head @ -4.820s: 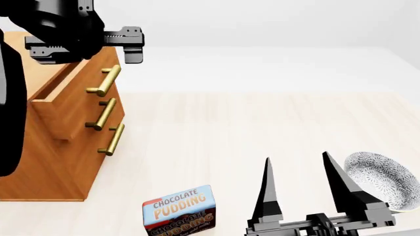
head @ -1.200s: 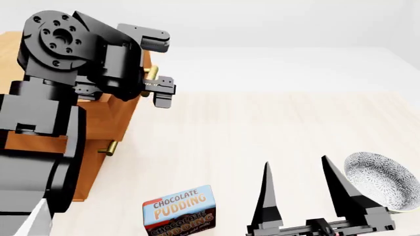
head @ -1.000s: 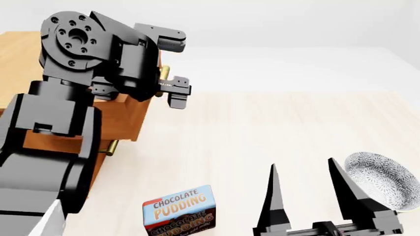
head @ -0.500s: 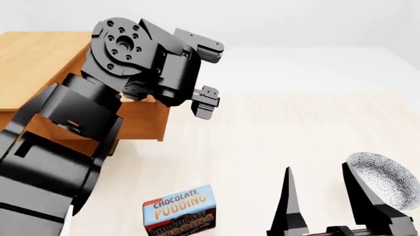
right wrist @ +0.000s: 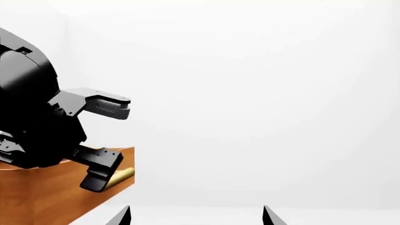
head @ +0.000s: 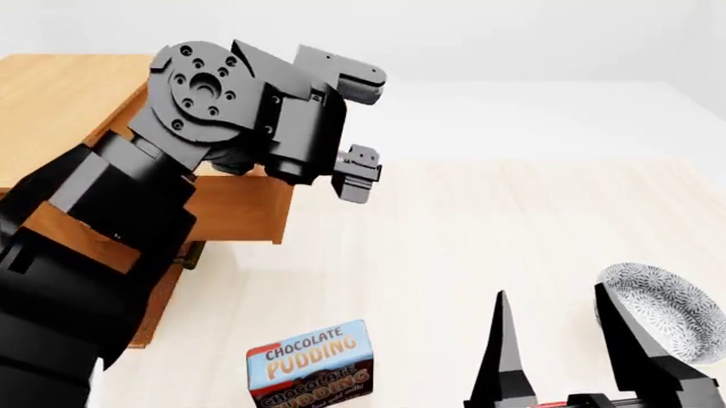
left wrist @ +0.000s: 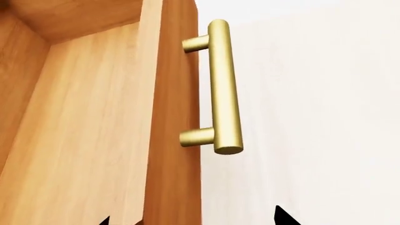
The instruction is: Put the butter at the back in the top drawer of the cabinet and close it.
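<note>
Left tool (head: 354, 127): fingers spread, empty, at upper centre-left of the head view, in front of the top drawer (head: 238, 208), which stands pulled out of the cabinet (head: 57, 93). Brass bar handle (left wrist: 223, 89): seen close in the left wrist view, ungripped. Right tool (head: 567, 340): lower right, prongs spread, empty. Chocolate Pudding box (head: 309, 364): bottom centre, on the counter (head: 477, 212). Patterned bowl (head: 669, 310): right edge. Butter: not visible in any view.

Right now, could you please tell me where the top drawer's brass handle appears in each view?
Left wrist view: brass handle at centre, on the top drawer.
Head view: hidden behind the left gripper.
Right wrist view: one end shows, lower left.
Shared landmark: the top drawer's wooden front.
</note>
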Controlling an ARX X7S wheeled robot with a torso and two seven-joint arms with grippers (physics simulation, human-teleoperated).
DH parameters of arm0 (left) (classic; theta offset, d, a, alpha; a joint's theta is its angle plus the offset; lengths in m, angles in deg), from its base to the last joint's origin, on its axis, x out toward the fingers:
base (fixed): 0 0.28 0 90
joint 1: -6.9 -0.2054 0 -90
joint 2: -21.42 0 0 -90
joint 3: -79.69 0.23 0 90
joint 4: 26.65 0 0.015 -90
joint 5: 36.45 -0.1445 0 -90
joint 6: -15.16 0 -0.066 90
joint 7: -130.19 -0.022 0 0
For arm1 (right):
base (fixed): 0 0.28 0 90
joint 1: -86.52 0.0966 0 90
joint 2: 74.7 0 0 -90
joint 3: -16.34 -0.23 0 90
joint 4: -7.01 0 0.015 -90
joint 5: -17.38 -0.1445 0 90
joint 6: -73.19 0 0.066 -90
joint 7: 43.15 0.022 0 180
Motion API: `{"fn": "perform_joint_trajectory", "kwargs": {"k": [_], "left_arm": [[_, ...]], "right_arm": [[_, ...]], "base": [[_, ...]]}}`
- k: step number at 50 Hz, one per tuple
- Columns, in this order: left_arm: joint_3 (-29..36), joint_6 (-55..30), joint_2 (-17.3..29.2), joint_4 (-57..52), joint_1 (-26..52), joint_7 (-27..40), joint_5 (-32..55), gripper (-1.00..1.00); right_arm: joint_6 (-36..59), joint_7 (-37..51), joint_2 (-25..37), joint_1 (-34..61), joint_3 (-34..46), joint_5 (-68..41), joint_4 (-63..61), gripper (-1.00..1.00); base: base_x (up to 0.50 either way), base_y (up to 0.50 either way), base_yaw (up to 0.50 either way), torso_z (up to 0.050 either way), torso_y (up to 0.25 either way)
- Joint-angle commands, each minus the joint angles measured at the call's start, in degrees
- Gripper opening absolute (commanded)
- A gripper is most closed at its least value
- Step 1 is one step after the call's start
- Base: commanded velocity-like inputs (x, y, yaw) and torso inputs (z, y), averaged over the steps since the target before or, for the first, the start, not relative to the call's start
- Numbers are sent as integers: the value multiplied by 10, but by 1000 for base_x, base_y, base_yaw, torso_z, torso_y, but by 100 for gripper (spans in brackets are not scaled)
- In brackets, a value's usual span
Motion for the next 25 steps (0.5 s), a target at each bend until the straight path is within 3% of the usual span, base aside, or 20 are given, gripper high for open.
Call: {"fn": "perform_joint_trajectory", "kwargs": {"k": [1, 9, 19, 25], "left_arm": [[-59, 76, 8, -144, 10, -18, 30, 100], [-62, 122, 59, -270, -14, -13, -50, 100], [-69, 165, 119, -405, -30, -61, -154, 100], [-61, 170, 161, -501, -29, -48, -208, 100]], "right_arm": [[-5, 2, 2, -4, 1, 1, -2, 100], [-3, 4, 4, -7, 2, 4, -9, 100], [4, 7, 2, 0, 7, 6, -12, 100], [8, 8, 1, 6, 7, -2, -14, 100]], "base": [[0, -3, -6, 0, 11], [0, -1, -2, 0, 3], [0, 0, 0, 0, 0], [0, 0, 0, 0, 0]]}}
